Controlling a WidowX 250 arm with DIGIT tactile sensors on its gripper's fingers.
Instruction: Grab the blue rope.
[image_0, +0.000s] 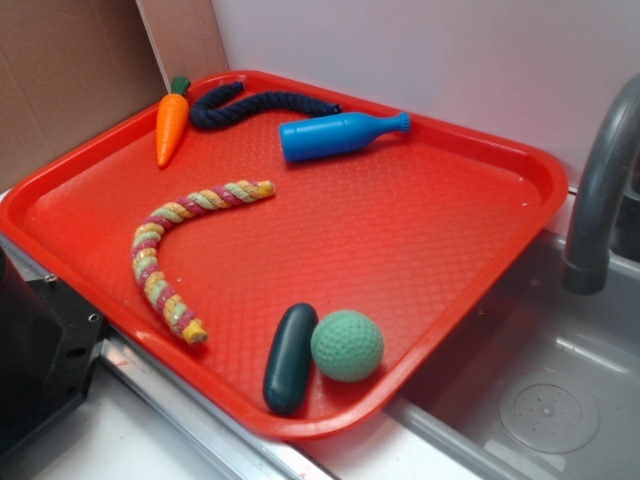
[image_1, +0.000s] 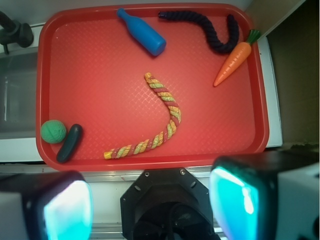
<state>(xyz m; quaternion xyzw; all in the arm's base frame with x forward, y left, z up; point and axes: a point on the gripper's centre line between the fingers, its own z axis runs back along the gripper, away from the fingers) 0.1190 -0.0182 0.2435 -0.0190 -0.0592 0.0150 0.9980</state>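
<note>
The blue rope (image_0: 250, 102) is dark navy and twisted. It lies curved at the far edge of the red tray (image_0: 420, 240), between the orange carrot (image_0: 171, 122) and the bright blue bottle (image_0: 340, 134). In the wrist view the rope (image_1: 210, 31) is at the top right of the tray (image_1: 100, 65). My gripper (image_1: 150, 205) is open and empty, high above the tray's near edge, far from the rope. Its two pads (image_1: 67, 212) glow teal at the bottom of the wrist view. The gripper does not show in the exterior view.
A pink-yellow-green striped rope (image_0: 170, 255) lies mid-tray. A dark green pickle (image_0: 289, 357) and a green ball (image_0: 347, 345) sit at the near corner. A grey faucet (image_0: 600, 190) and sink (image_0: 540, 400) are to the right. Cardboard (image_0: 70, 70) stands behind. The robot base (image_1: 167, 205) is below.
</note>
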